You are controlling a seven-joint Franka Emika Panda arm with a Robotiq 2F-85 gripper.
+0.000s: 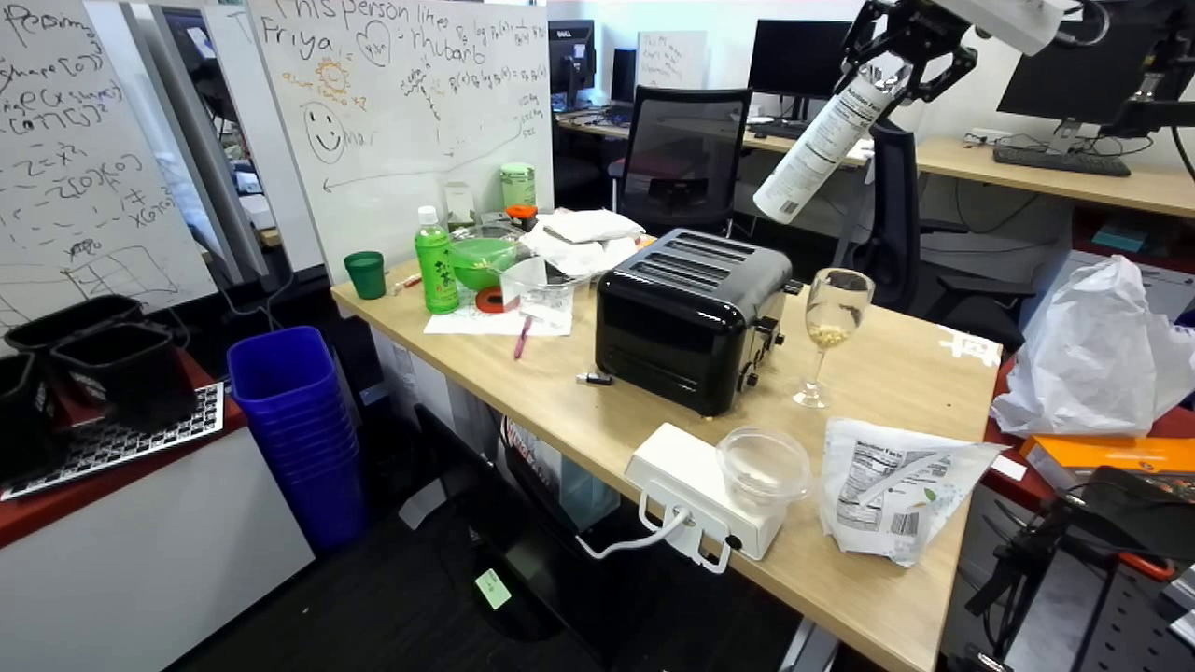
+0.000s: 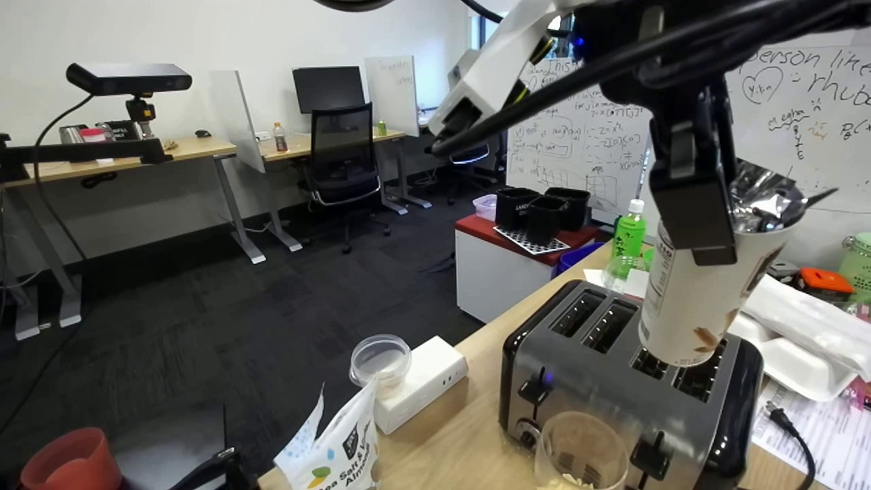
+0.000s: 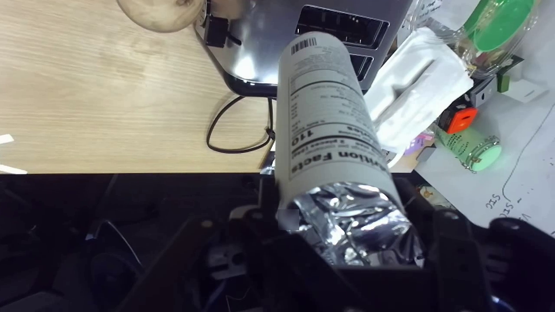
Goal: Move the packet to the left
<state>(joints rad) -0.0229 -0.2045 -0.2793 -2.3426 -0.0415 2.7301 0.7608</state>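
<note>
The packet (image 1: 820,151) is a slim white printed cylinder with crinkled silver foil at its top. My gripper (image 1: 885,86) is shut around its upper end and holds it tilted in the air, in both exterior views. The packet also shows over the toaster slots in an exterior view (image 2: 701,292) and in the wrist view (image 3: 325,117), foil end towards my gripper (image 3: 338,195). The black toaster (image 1: 686,317) stands on the table below; the packet looks clear of it, but the exact height is hard to tell. The wrist view is dark around the fingers.
A stemmed glass (image 1: 837,308) stands beside the toaster's controls. A white printed pouch (image 1: 887,485) and a white box (image 1: 686,462) with a plastic cup (image 1: 764,467) are near the table edge. A green bottle (image 1: 435,266), a dark green cup (image 1: 365,274) and white wrappers (image 1: 588,229) are beyond the toaster.
</note>
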